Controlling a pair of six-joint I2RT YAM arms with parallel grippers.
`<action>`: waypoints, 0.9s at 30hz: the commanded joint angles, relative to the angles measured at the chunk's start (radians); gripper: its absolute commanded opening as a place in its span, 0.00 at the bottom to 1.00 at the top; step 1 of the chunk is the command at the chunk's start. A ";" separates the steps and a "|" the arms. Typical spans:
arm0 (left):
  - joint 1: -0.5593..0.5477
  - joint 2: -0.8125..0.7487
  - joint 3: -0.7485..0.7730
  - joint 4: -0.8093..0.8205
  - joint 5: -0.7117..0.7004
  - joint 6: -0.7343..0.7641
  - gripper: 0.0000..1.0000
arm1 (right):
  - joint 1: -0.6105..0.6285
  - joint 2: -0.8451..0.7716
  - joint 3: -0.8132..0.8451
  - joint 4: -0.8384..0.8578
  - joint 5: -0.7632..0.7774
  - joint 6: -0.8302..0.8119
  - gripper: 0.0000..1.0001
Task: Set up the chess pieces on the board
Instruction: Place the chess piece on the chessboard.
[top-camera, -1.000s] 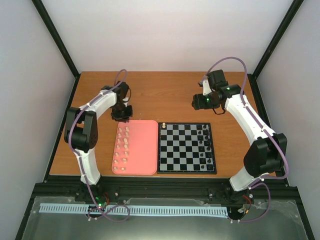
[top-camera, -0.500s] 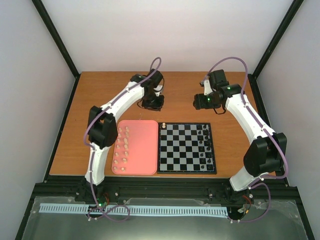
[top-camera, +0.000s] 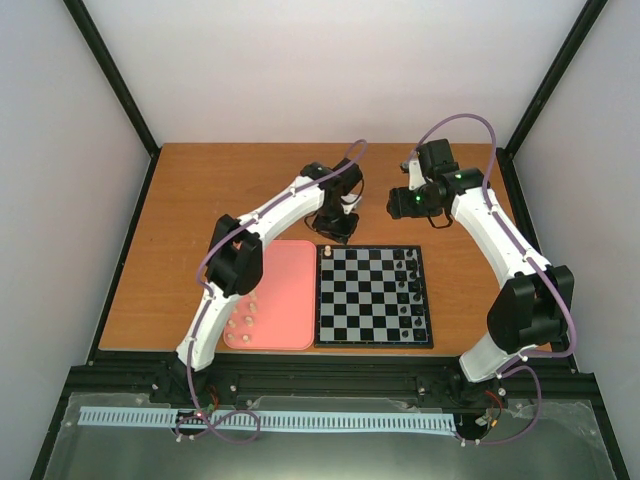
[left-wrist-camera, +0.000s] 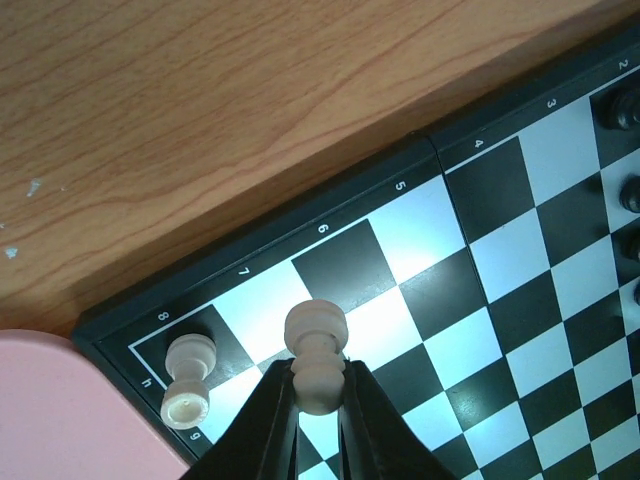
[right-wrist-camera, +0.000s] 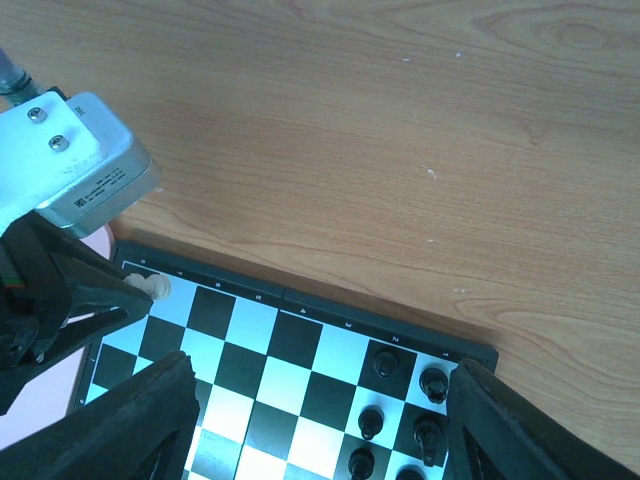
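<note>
The left end effector (left-wrist-camera: 318, 405) is clamping one cream-white chess piece (left-wrist-camera: 316, 350) near its top, hanging over the far left corner of the board (top-camera: 360, 300). Just beside it, another cream piece (left-wrist-camera: 188, 395) is sitting on the corner square. The right end effector (right-wrist-camera: 318, 385) is hovering above the board's far edge, jaws spread, grasping nothing. More cream pieces (top-camera: 240, 322) are resting on the pink tray (top-camera: 290, 290), which is lying against the board's left side on the desk (top-camera: 200, 200). Black pieces (top-camera: 408, 285) are lining the board's right side.
</note>
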 joint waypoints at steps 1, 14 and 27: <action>-0.005 0.007 0.019 -0.026 0.004 0.037 0.01 | -0.013 -0.012 0.001 0.005 0.004 -0.006 0.68; -0.013 0.031 -0.007 -0.031 -0.008 0.046 0.02 | -0.013 -0.002 -0.001 0.013 -0.021 -0.001 0.68; -0.021 0.067 0.000 -0.039 -0.004 0.049 0.03 | -0.014 -0.002 -0.008 0.018 -0.029 0.000 0.68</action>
